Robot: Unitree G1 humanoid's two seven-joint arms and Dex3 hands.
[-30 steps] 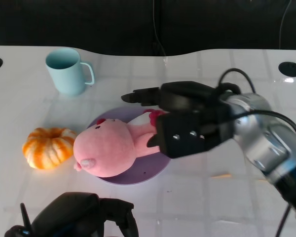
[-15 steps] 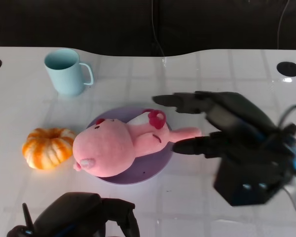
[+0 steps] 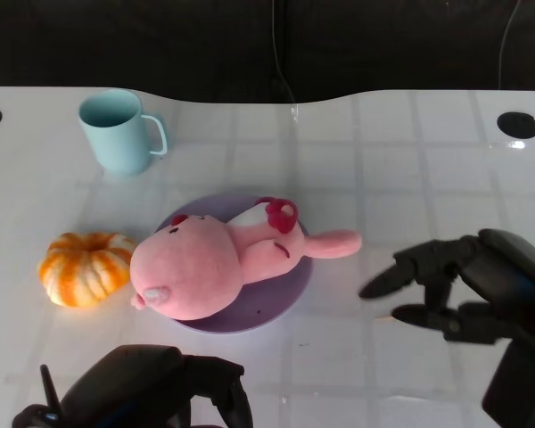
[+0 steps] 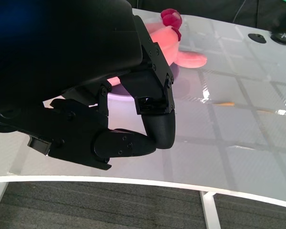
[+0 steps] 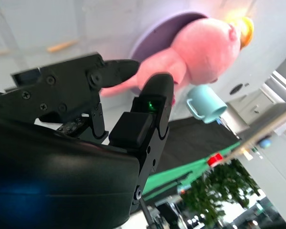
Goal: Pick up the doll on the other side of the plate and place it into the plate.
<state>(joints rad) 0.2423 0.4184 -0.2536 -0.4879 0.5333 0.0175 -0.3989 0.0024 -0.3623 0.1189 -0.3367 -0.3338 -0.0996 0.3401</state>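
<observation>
Fingers [image 3: 401, 278] of the right hand [image 3: 468, 290] are partly closed and hold nothing, apart from the doll [image 3: 218, 267], which lies on the plate [image 3: 281, 299] with one leg over the rim; the placing looks done. From the left wrist, the left hand [image 4: 93, 102] is curled, empty, above the worktop [image 4: 238, 129]. From the right wrist, parted fingers frame the doll on the plate.

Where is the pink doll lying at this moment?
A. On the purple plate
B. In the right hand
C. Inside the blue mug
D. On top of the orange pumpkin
A: the pink doll lies on the purple plate, while the right hand is apart from it, fingers partly closed, holding nothing.
</observation>
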